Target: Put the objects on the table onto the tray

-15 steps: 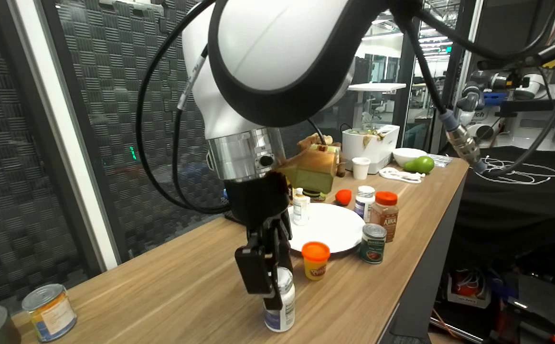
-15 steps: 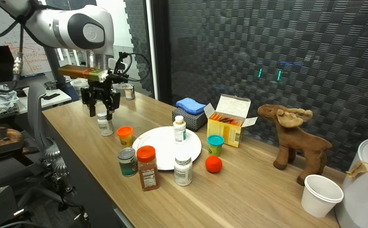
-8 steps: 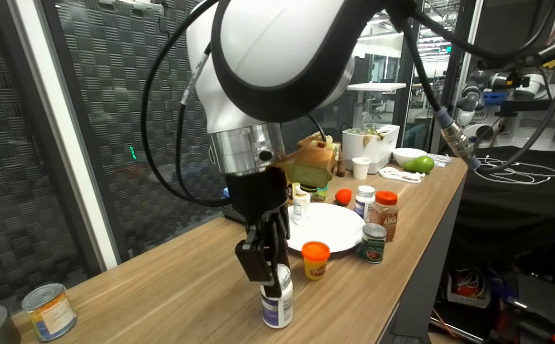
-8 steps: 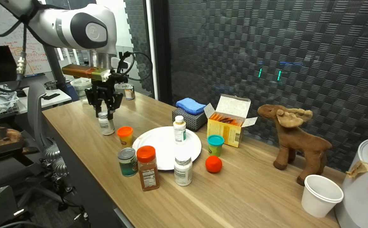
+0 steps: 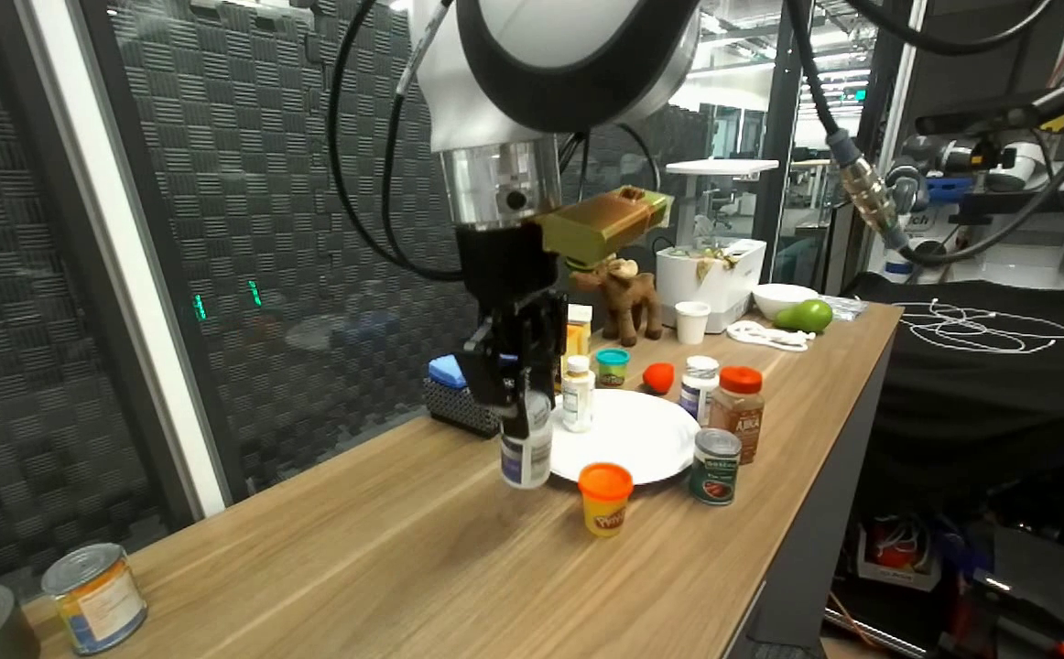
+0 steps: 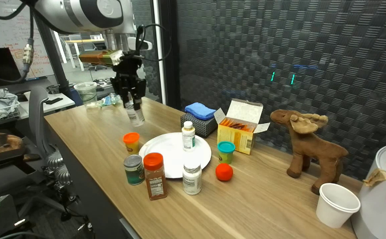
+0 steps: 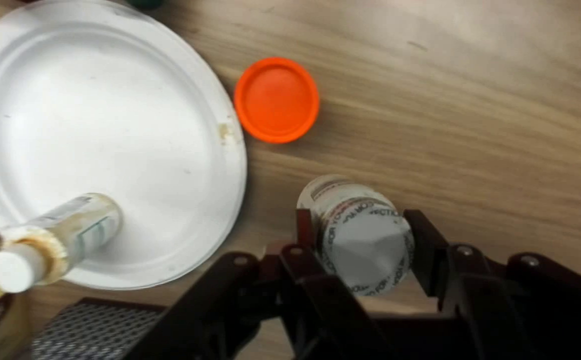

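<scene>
one white pill bottle [image 6: 135, 117] aloft, apparently clear of the wooden table [image 5: 358, 567], leaning slightly in an exterior view. gripper [image 7: 364, 232] clasped on it high up, fingers [image 7: 428, 250] either side of its top. position: beside the white plate [image 7: 95, 120], not over it; i take that plate for the tray.

step, by my guess: carry across, set down. one slim white-capped bottle [image 6: 188, 136] stands on the plate already, near the rim. green can [image 6: 134, 170] and spice jar [image 6: 155, 179] among those on the wood.

hazards, all surmise:
- grip is high, so most of the bottle hangs below. carried low, its base could catch the raised rim and twist in the fingers.
- orange-lidded play-doh tub [image 7: 276, 100] just beside the plate; a low sweep sideways could bump it.
- let go on the rim's slope, or while leaning, the bottle would likely topple, perhaps into the slim one.
- fingers spreading close to the slim bottle might knock it. bare middle of the plate seems safer.
- plate looks light; a hard push could shift it.
</scene>
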`<state>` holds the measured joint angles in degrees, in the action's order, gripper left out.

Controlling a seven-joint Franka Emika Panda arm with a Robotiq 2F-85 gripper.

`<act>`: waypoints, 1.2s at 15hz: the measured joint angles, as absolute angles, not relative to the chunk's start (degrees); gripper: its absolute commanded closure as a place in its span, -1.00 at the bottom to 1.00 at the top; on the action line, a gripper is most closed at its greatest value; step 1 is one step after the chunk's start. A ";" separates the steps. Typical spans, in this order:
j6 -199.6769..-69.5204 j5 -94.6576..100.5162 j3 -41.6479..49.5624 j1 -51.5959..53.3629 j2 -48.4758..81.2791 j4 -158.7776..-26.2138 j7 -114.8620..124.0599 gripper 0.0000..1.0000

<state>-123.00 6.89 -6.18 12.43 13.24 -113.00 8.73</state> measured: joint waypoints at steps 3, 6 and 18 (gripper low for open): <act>-122.94 8.39 -3.47 10.34 12.09 -111.72 12.88 0.53; -122.92 8.91 -1.53 8.46 12.37 -110.54 16.09 0.53; -117.82 5.53 -0.64 6.22 21.45 -102.69 18.02 0.53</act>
<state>-117.82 5.53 -0.64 6.22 21.45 -102.69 18.02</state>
